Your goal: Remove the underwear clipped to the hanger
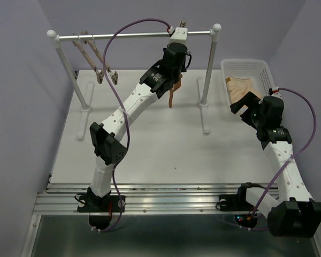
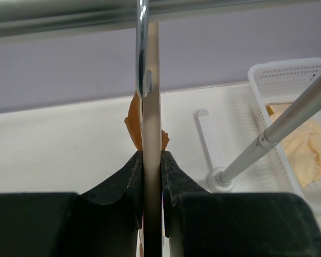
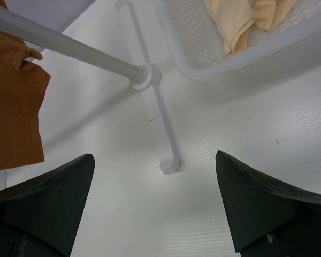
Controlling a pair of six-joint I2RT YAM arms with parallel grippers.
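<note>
Lavender walls [image 1: 21, 107] box in a white table [image 1: 150, 155], and a clothes rail [image 1: 134, 36] runs over its far side. Your target, the underwear [image 3: 13, 107], hangs below that rail toward its right end, a rust-orange flap dangling free. Judge it light, soft and limp: it will fold and swing rather than resist, and it should come away only once a clip lets go, so a hard tug risks dragging the whole hanger off the rail. Take it high on a side edge, close under a clip, where a pinch gathers enough cloth. No view shows the clips plainly, so confirm them before you pull. The hanger [image 2: 151, 96] appears edge-on in the left wrist view, its wire hook [image 2: 143, 48] over the rail. Your left gripper [image 2: 151, 166] is clamped on the wooden bar, a pad pressed to each face, which should steady it. Your right gripper [image 3: 155, 209] is spread wide with nothing between its fingers, well above the table near the rack's right post [image 3: 64, 43], with the underwear in its view. A white basket [image 3: 246, 59] holding a pale peach cloth [image 3: 241, 16] sits at the table's right side; leave that alone. Spare wooden hangers [image 1: 93, 56] hang bare at the rail's left end.
</note>
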